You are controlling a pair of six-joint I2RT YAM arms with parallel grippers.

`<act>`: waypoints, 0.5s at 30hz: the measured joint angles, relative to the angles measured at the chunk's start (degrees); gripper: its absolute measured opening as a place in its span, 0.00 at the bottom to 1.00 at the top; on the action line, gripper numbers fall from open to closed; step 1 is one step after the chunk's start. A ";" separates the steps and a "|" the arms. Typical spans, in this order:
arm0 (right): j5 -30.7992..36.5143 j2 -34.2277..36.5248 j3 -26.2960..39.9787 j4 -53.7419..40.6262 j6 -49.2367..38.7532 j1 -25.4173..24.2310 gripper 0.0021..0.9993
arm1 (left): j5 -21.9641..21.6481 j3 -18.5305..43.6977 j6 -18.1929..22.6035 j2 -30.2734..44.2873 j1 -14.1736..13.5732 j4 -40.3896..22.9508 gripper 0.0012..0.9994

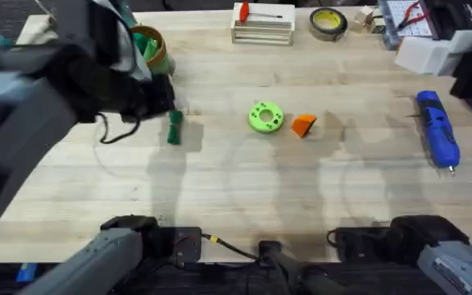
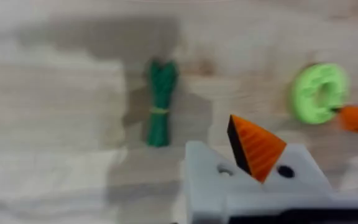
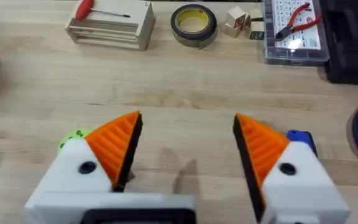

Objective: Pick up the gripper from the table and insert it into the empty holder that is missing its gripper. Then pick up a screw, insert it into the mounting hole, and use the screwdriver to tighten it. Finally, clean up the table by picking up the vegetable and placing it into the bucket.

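Orange wedge (image 1: 303, 124) lies on the table (image 1: 220, 180) just right of centre in the overhead view, beside a green disc (image 1: 265, 117), with the vegetable (image 1: 174, 127) further left and the screwdriver (image 1: 438, 129) at the right edge. The left arm rises large and dark across the upper left of that view, reaching over the table with its gripper (image 2: 232, 158) above the vegetable; whether it is open or closed cannot be told. The right arm is held high over the table at the upper right, its gripper (image 3: 188, 143) spread wide and empty.
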 joint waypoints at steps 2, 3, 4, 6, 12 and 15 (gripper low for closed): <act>0.01 0.00 0.00 0.00 0.00 0.00 0.90 | 3.27 0.51 0.00 -4.43 0.00 2.24 0.01; 0.02 0.00 0.00 0.00 0.00 0.00 0.90 | 5.21 0.63 0.00 -6.92 0.00 3.55 0.01; 0.02 0.00 0.00 -0.02 0.00 0.00 0.90 | 7.05 0.74 0.02 -9.30 0.00 4.62 0.01; 0.02 0.00 0.00 -0.33 0.00 0.00 0.90 | 10.07 0.85 0.09 -13.45 0.00 6.74 0.18; 0.02 0.00 0.00 -1.46 0.00 0.00 0.90 | 15.02 0.87 -0.36 -24.18 0.00 11.43 0.95; 0.02 0.00 0.00 -1.46 0.00 0.00 0.90 | 16.00 0.87 -0.38 -28.48 -0.02 13.77 0.53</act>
